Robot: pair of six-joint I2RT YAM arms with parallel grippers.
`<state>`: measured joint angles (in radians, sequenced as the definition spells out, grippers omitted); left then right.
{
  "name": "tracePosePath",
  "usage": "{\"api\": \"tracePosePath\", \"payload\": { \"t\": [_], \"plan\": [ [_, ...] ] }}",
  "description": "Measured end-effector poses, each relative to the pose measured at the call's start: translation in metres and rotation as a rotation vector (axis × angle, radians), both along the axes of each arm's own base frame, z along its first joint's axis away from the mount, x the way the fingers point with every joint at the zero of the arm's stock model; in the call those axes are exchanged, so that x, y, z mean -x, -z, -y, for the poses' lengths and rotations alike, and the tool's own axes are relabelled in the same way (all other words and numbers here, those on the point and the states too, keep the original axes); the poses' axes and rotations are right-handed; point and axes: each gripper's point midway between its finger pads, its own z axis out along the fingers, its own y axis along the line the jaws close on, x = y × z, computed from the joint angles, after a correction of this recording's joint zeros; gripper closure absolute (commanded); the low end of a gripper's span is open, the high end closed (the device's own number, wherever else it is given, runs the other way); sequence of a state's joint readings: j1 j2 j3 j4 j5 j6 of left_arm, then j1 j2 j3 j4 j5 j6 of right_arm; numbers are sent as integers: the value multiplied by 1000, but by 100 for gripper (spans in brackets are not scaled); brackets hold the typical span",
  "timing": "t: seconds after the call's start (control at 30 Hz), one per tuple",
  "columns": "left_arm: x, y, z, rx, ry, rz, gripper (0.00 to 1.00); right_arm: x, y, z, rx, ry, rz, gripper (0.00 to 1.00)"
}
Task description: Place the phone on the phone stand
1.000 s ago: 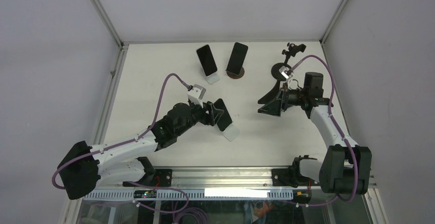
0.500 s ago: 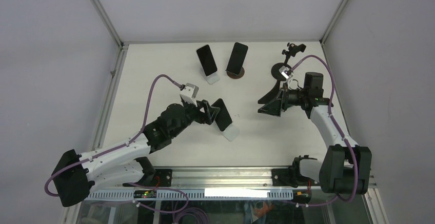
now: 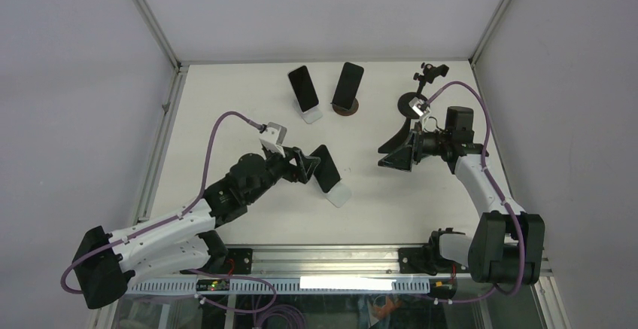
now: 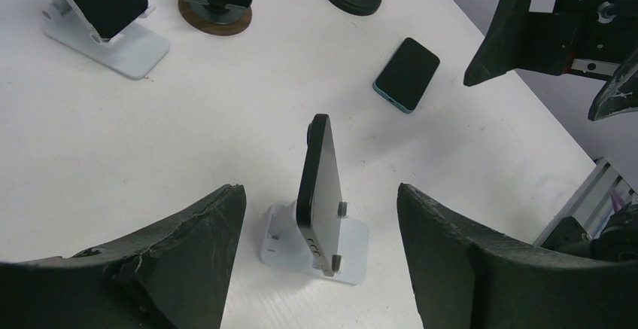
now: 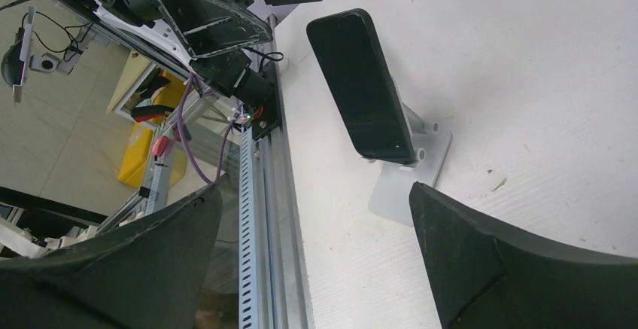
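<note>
A black phone [image 3: 326, 169] leans upright on a white phone stand [image 3: 340, 194] near the table's middle. In the left wrist view the phone [image 4: 319, 182] rests against the stand's [image 4: 353, 248] two pegs. My left gripper [image 3: 307, 166] is open just left of it, and its fingers [image 4: 203, 246] flank the phone without touching it. The right gripper [image 3: 391, 153] hangs open to the right, empty. From its wrist view the phone [image 5: 361, 88] and stand [image 5: 406, 186] lie ahead of the right gripper [image 5: 316, 192].
At the back, a phone on a white stand [image 3: 310, 115] and another on a round brown base [image 3: 345, 108]. A black pole stand [image 3: 411, 104] is at the back right. A teal-cased phone [image 4: 407, 73] lies flat under the right gripper.
The left gripper's jaws have widened and the arm has moved slightly up and to the left. The phone stays on its stand. The right arm has not moved.
</note>
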<state>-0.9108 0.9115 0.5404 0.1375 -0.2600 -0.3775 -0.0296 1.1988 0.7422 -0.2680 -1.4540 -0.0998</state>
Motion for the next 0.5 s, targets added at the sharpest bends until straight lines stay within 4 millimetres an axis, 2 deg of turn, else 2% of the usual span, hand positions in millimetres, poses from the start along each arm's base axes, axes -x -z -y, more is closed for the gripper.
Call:
{"api": "tracePosePath", "payload": {
  "t": [0.17, 0.5],
  "plan": [
    [3, 1, -2, 0, 5, -1, 25, 0, 1, 0, 1, 0, 0, 1],
    [14, 23, -12, -35, 22, -36, 26, 0, 1, 0, 3, 1, -6, 1]
  ]
}}
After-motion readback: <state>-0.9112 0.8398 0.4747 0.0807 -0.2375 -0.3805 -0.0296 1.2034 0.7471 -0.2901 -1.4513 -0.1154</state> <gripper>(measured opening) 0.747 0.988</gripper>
